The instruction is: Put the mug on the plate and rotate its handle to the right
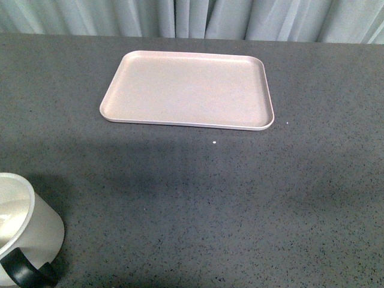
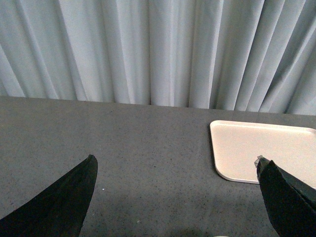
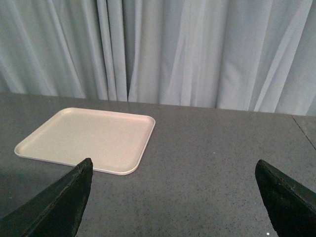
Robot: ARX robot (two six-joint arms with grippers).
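The white mug (image 1: 27, 231) stands at the near left corner of the front view, partly cut off by the frame, with its black handle (image 1: 27, 272) turned toward the near edge. The pale beige-pink plate (image 1: 187, 90) lies flat and bare toward the far side of the table, and it also shows as the plate (image 2: 266, 153) and the plate (image 3: 86, 138) in the wrist views. Neither arm shows in the front view. My left gripper (image 2: 175, 165) is open over bare tabletop. My right gripper (image 3: 173, 170) is open too, with nothing between its fingers.
The dark grey speckled table (image 1: 240, 198) runs back to a pale grey pleated curtain (image 1: 192, 18) along its far edge. A few white specks (image 1: 214, 143) lie just in front of the plate.
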